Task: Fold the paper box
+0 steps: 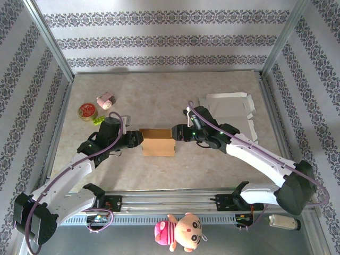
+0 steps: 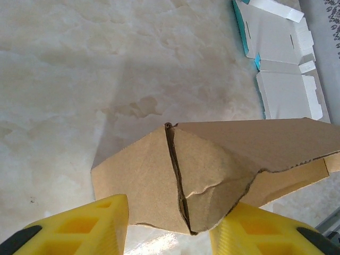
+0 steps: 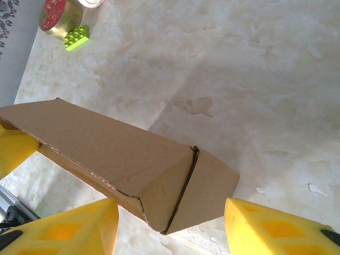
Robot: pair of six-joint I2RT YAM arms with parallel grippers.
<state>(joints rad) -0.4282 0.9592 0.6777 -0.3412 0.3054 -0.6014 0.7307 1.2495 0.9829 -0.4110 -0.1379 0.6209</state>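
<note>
Lying near the middle of the marbled tabletop (image 1: 212, 170), a little toward its near edge, a brown paper box (image 1: 158, 143) stretches from left to right between the two arms. The left hand (image 1: 138, 140) sits at the box's left end and the right hand (image 1: 176, 133) at its right end.

In the left wrist view, the left hand's yellow fingers (image 2: 85, 228) stand apart on either side of the box end, where two flaps meet at a dark seam. They lie close against the cardboard, and I cannot tell whether they press on it.

In the right wrist view, the right hand's yellow fingers (image 3: 271, 226) are spread wider than the box end, with bare tabletop visible beside it, so they hold nothing.

Flat white box blanks (image 1: 228, 103) lie toward the far right corner. A red tin (image 1: 86, 111) and a green toy brick (image 1: 99, 120) sit near the left edge.
</note>
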